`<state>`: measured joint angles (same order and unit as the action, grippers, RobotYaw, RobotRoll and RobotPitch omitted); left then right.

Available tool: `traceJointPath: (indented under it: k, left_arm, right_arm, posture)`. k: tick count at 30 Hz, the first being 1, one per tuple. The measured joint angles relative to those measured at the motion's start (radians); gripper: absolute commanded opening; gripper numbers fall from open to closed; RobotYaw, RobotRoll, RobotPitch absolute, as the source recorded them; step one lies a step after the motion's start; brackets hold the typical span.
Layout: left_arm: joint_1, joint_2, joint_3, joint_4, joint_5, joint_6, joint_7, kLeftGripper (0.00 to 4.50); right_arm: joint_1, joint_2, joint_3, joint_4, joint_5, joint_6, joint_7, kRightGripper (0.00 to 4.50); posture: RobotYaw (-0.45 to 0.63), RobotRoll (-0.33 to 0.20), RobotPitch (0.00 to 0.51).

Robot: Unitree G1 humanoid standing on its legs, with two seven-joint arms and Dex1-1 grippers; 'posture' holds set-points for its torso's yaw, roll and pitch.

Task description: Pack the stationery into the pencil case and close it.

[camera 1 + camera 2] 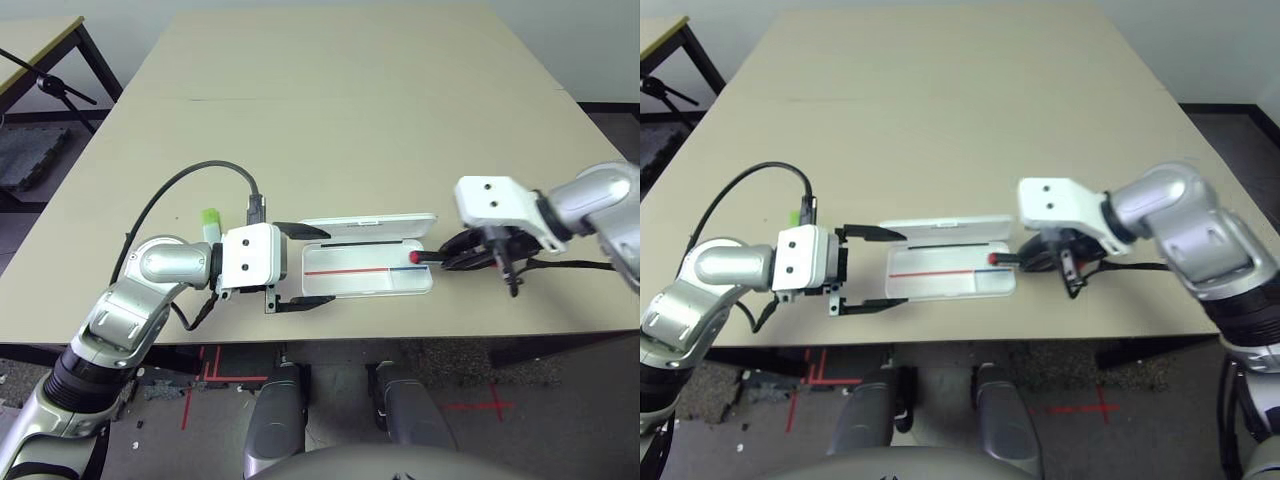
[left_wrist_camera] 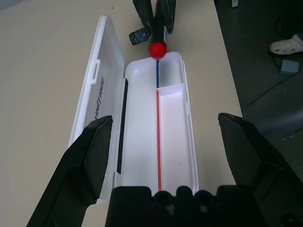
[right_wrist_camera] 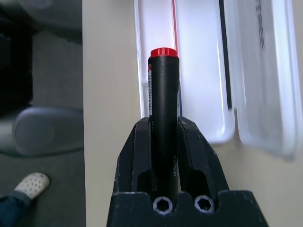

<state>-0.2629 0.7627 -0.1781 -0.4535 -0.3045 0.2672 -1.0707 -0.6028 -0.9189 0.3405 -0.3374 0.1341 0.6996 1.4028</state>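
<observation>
The white pencil case (image 1: 345,285) lies open near the table's front edge, its lid (image 1: 370,226) folded back and a red-and-blue line inside. My left gripper (image 1: 305,267) is open, one finger on each side of the case's left end (image 2: 189,123). My right gripper (image 1: 465,258) is shut on the marker (image 3: 163,94), a black barrel whose red end (image 1: 415,257) pokes over the case's right end. The highlighter (image 1: 210,222), white with a light-green cap, lies behind my left wrist. A tiny dark oblong piece (image 2: 137,36) rests on the table beside the case's right end.
A black cable (image 1: 180,185) arcs from my left wrist. The table's front edge (image 1: 400,335) runs just below the case. A tripod leg (image 1: 60,88) stands off the far left corner. A person's white shoe (image 2: 286,45) is on the floor.
</observation>
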Motion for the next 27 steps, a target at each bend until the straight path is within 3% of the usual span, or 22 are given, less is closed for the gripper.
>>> traceJointPath:
  k: [11, 19, 27]
  left_arm:
    - [-0.004, -0.008, -0.010, 0.002, 0.019, 0.000, 0.001, 4.50]
    - [-0.008, -0.014, -0.018, 0.003, 0.031, 0.000, 0.004, 4.50]
    - [-0.011, -0.015, -0.018, 0.008, 0.032, 0.001, 0.011, 4.50]
  right_arm:
    - [-0.018, 0.091, 0.120, 0.073, -0.124, -0.096, -0.120, 0.52]
    - [-0.051, 0.207, 0.130, 0.107, -0.157, -0.123, -0.173, 0.52]
    - [-0.062, 0.222, 0.148, 0.148, -0.177, -0.174, -0.172, 0.52]
  posture:
    - [0.07, 0.000, 0.117]
    - [0.07, 0.000, 0.115]
    - [0.07, 0.000, 0.115]
